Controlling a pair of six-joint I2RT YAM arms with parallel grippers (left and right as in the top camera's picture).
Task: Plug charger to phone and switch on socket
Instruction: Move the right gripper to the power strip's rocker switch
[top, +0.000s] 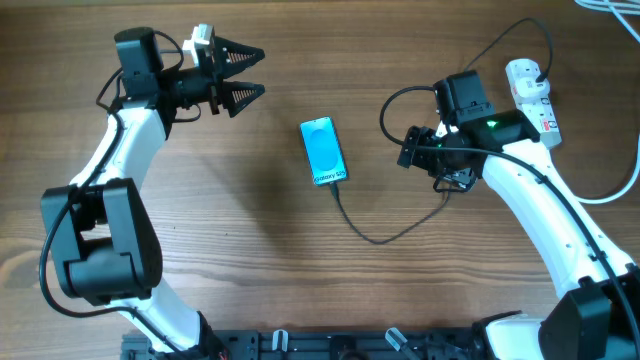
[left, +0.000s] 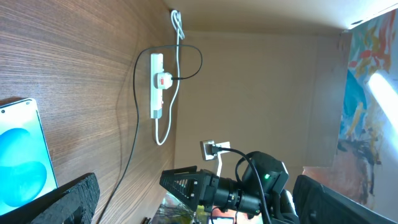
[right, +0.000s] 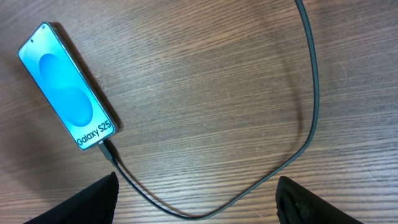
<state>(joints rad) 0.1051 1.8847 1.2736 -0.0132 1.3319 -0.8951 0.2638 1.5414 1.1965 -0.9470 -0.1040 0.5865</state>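
The phone (top: 324, 150) lies flat mid-table, screen up, with "Galaxy S25" text; it also shows in the right wrist view (right: 67, 86) and the left wrist view (left: 22, 152). The charger cable (top: 385, 238) runs from the phone's near end, where its connector (right: 107, 149) meets the phone's edge, in a loop towards the socket (top: 530, 95) at the back right; the socket also shows in the left wrist view (left: 157, 84). My left gripper (top: 240, 78) is open and empty at the back left. My right gripper (top: 415, 147) is open and empty, right of the phone.
A thick white cord (top: 625, 170) leaves the socket toward the right edge. The table is brown wood (top: 250, 250). Black fixtures (top: 330, 345) line the near edge.
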